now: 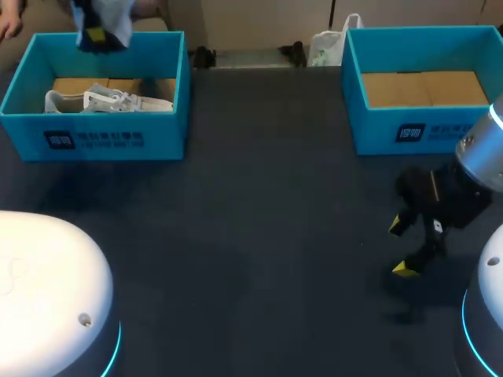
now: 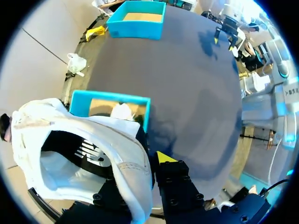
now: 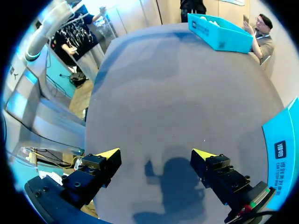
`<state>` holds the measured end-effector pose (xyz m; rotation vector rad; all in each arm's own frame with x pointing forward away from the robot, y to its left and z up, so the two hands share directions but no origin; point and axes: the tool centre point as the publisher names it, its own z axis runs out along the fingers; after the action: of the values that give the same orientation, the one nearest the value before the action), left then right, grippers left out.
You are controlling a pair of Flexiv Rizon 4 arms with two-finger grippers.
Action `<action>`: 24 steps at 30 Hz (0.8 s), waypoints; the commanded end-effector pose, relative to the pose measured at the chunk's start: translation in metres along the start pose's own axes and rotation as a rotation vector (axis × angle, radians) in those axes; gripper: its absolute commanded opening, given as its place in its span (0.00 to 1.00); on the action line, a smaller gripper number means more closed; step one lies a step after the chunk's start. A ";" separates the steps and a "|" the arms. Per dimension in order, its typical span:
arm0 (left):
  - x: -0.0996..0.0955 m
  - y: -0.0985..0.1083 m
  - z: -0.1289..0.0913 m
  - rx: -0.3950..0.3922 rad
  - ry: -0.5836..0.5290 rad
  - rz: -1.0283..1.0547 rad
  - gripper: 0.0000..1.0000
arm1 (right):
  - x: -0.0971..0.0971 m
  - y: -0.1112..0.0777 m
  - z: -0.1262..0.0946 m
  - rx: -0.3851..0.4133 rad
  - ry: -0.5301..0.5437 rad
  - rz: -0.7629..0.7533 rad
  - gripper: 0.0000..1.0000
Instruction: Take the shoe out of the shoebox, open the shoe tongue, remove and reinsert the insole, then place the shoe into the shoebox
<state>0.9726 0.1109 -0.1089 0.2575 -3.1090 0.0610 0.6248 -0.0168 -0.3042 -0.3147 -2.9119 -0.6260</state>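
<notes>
A white shoe (image 2: 93, 149) with a dark inside hangs in the air above the left blue shoebox (image 2: 112, 99). My left gripper (image 2: 148, 164) is shut on its side wall; one yellow tip shows, the other is hidden behind the shoe. In the head view this gripper (image 1: 97, 33) and the held shoe (image 1: 118, 20) are above the far wall of the left shoebox (image 1: 94, 137). A second white shoe (image 1: 110, 100) lies inside that box. My right gripper (image 1: 407, 247) stands open well above the table at the right, with nothing between its fingers (image 3: 108, 155).
A second blue shoebox (image 1: 424, 126) with a bare cardboard floor stands at the back right, close beyond my right gripper (image 3: 156, 156); its wall (image 3: 282, 149) is beside that gripper. Dark table (image 1: 259, 236) stretches between the two boxes.
</notes>
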 end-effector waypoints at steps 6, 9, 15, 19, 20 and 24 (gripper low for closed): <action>-0.054 0.030 -0.001 -0.074 0.005 0.033 0.00 | 0.002 -0.001 0.000 0.000 -0.003 0.000 1.00; -0.054 0.030 -0.001 -0.074 0.005 0.033 0.00 | 0.002 -0.001 0.000 0.000 -0.003 0.000 1.00; -0.054 0.030 -0.001 -0.074 0.005 0.033 0.00 | 0.002 -0.001 0.000 0.000 -0.003 0.000 1.00; -0.074 0.037 0.004 -0.047 0.011 0.034 0.00 | 0.002 -0.001 0.000 0.000 -0.003 0.000 1.00; -0.087 0.043 0.006 -0.056 0.004 0.021 0.00 | 0.002 -0.001 0.000 0.000 -0.003 0.000 1.00; -0.131 0.068 0.017 -0.076 -0.012 -0.003 0.00 | 0.002 -0.001 0.000 0.000 -0.003 0.000 1.00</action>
<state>1.0584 0.1849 -0.1224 0.2684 -3.1534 -0.0845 0.6249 -0.0169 -0.3042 -0.3153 -2.9120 -0.6261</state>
